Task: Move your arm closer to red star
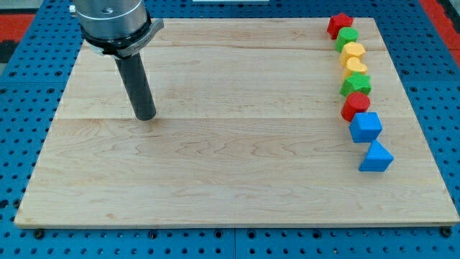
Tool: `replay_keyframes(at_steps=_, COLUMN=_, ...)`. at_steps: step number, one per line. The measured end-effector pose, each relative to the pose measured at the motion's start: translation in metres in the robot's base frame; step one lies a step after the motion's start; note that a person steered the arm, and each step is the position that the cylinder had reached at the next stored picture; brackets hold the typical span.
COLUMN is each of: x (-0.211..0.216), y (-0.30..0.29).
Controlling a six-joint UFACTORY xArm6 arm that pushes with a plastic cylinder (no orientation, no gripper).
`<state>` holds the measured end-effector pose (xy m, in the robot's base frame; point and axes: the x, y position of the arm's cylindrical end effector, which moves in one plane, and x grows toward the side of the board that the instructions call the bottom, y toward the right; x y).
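The red star (339,24) sits at the view's top right, at the head of a column of blocks along the right side of the wooden board (215,180). My tip (146,115) rests on the board at the view's left, far to the left of the red star and a little lower, touching no block. The rod rises from it to the arm's metal flange at the top left.
Below the red star, running down the column: a green block (348,37), a yellow block (352,52), a second yellow block (356,67), a green star (356,85), a red block (355,106), a blue cube (366,126) and a blue triangle (376,157).
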<state>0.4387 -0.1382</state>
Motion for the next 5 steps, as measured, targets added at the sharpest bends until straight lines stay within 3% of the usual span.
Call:
replay_keyframes(at_steps=1, x=0.0, y=0.0)
replay_keyframes(at_steps=2, x=-0.026, y=0.0)
replay_keyframes(at_steps=3, x=-0.079, y=0.004)
replay_keyframes(at_steps=5, x=-0.199, y=0.076)
